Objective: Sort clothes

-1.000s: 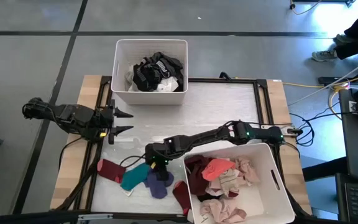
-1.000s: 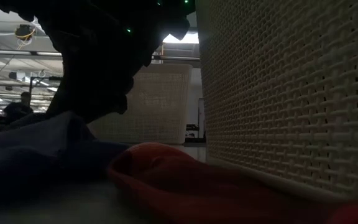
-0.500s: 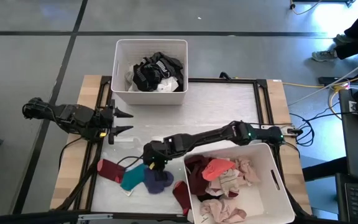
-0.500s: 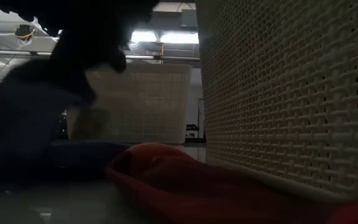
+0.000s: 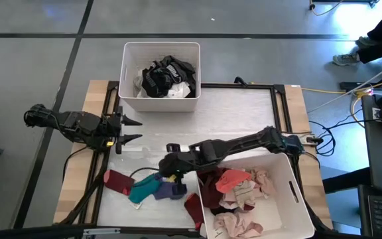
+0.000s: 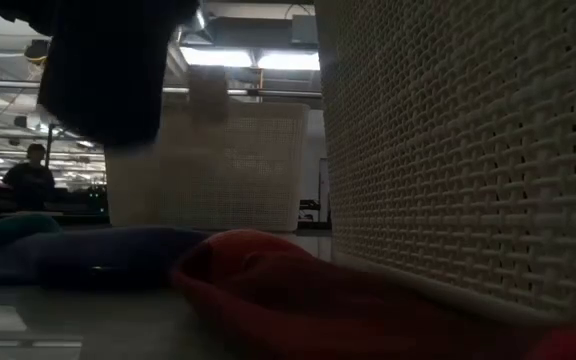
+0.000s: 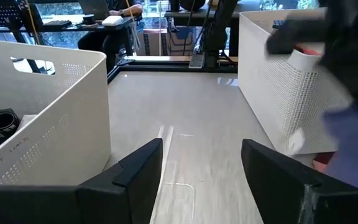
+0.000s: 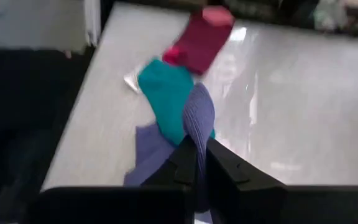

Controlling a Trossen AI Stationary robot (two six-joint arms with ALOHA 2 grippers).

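At the left of the high view the left claw [image 5: 132, 131] hangs over the bench [image 5: 231, 113] with its fingers spread wide and nothing between them. Just below it, toward the lower left, lie a maroon sock [image 5: 117, 180] and a teal sock [image 5: 143, 188]. Right of those, the right claw [image 5: 170, 167] is pinched shut on a purple sock [image 8: 197, 115], lifted clear of the table, with a second purple sock lying beside the teal one. Above centre, a white bin [image 5: 128, 73] holds dark clothes [image 5: 164, 76]. At lower right a second white bin [image 5: 296, 192] holds pink and maroon clothes [image 5: 241, 192].
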